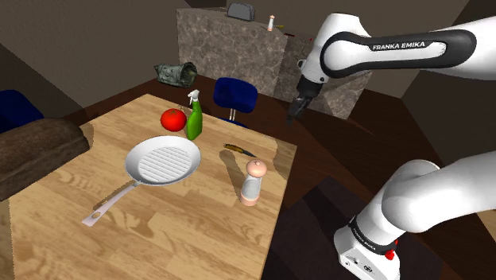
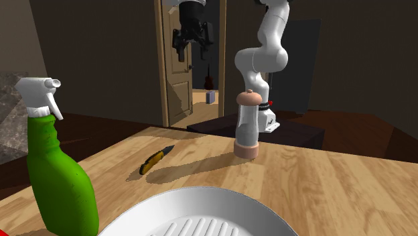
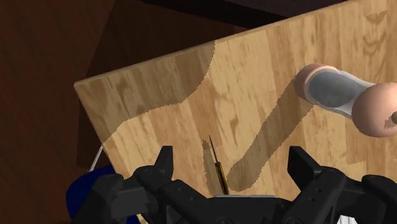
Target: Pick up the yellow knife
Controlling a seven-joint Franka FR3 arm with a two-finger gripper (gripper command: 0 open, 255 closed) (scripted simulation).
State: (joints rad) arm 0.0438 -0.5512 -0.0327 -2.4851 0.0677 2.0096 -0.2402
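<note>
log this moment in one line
tool open, clear above knife | knife flat on table, not held | stage: pre-grasp

A ridged white pan (image 1: 163, 160) is set on the wooden table (image 1: 199, 239), its handle pointed toward the shoulder view's lower left. A red tomato (image 1: 172, 119) and a green spray bottle (image 1: 194, 122) are placed side by side just beyond it. A pale grinder (image 1: 253, 183) is stood upright near the table's edge. A blue chair (image 1: 235, 93) is seen behind the table, before a stone counter (image 1: 230, 49) on which a toaster (image 1: 240, 10) is set.
</note>
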